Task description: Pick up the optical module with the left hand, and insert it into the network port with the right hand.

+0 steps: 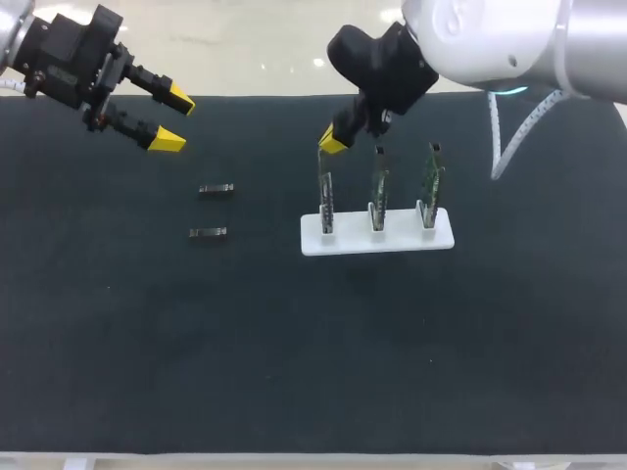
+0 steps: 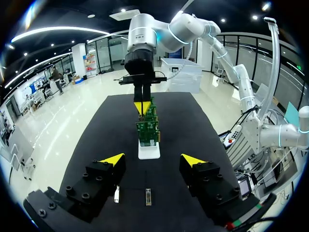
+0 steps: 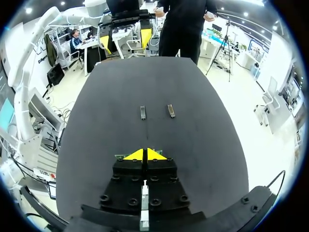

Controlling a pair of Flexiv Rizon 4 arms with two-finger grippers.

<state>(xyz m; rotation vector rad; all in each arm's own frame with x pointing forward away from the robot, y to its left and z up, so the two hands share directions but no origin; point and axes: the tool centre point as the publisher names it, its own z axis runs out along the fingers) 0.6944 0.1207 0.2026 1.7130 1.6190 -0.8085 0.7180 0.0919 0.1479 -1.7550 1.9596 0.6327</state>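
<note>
Both fingers of my left hand [image 1: 172, 117] stand wide apart, holding nothing, above the table's [image 1: 294, 372] far left corner. 2 modules lie flat between it and the white stand [image 1: 377, 242], clear of the fingers: the farther optical module [image 1: 216, 189] and the nearer optical module [image 1: 207, 233]. My right hand [image 1: 333, 143], fingers pressed together, hangs at the top edge of the leftmost of 3 upright green boards [image 1: 325, 196].

The table [image 1: 294, 372] has a dark, matte black top.
</note>
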